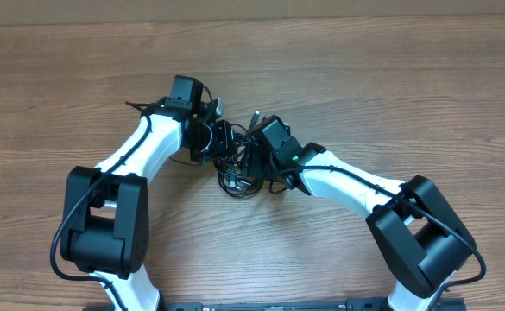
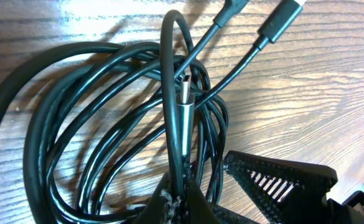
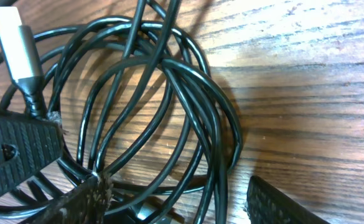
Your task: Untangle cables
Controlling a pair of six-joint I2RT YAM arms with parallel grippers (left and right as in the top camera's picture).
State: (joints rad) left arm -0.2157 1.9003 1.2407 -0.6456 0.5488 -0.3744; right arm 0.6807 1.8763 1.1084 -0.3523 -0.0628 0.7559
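Cables (image 1: 237, 183) bunched in black tangle at mid-desk (image 1: 381, 78), between tips of both arms. Left claw (image 2: 172, 202) pressed together, pinching silver-sleeved plug (image 2: 185, 109) at its cord end. Plug stands up through loops. Right claw (image 3: 182, 202) spread wide over same coil; several strands run between fingers (image 3: 85, 198), none gripped. Two black-sleeved connectors (image 2: 280, 18) lie past coil on bare wood. Overhead view: both claws close together above tangle, contact between them unclear.
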